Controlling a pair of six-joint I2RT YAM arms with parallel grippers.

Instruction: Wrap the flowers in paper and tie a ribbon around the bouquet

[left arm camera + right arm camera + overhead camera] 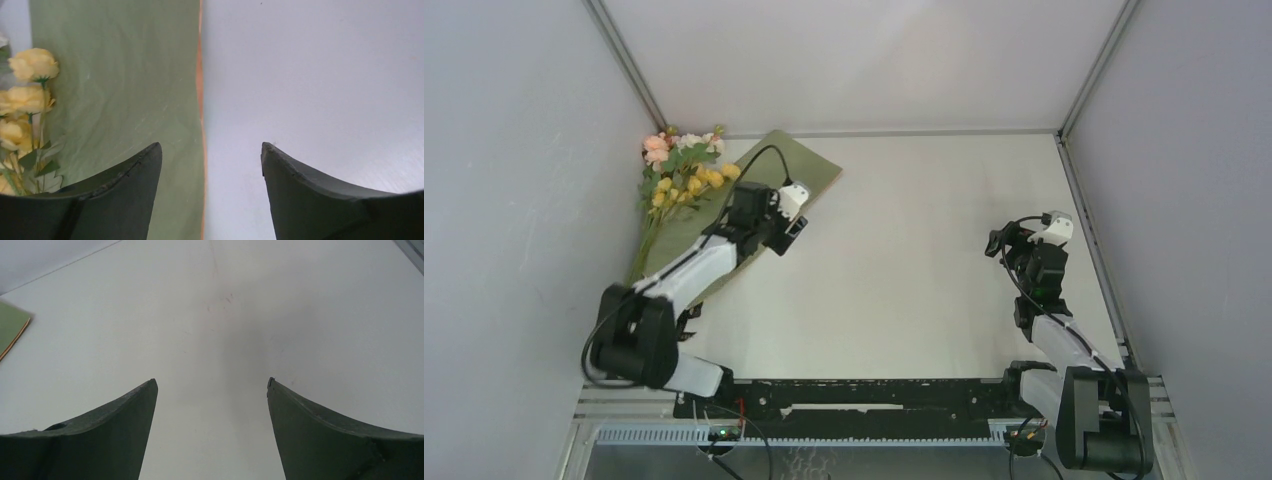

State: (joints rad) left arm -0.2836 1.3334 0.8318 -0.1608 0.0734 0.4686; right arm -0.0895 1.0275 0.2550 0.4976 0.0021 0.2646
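The paper lies flat at the far left of the table, olive-green face up, with a thin peach-orange edge showing in the left wrist view. The flowers rest along its left side, blooms toward the back wall and stems pointing toward the near side. My left gripper hovers open over the paper's right edge; in the left wrist view that edge of the paper runs between the fingers of the left gripper, with yellow blooms to the left. My right gripper stands open above bare table. The ribbon is partly in view beside my left arm, and no wrapped bouquet shows.
Grey enclosure walls close in the table on the left, back and right. A black rail and the arm bases run along the near edge. One corner of the paper shows at the left of the right wrist view.
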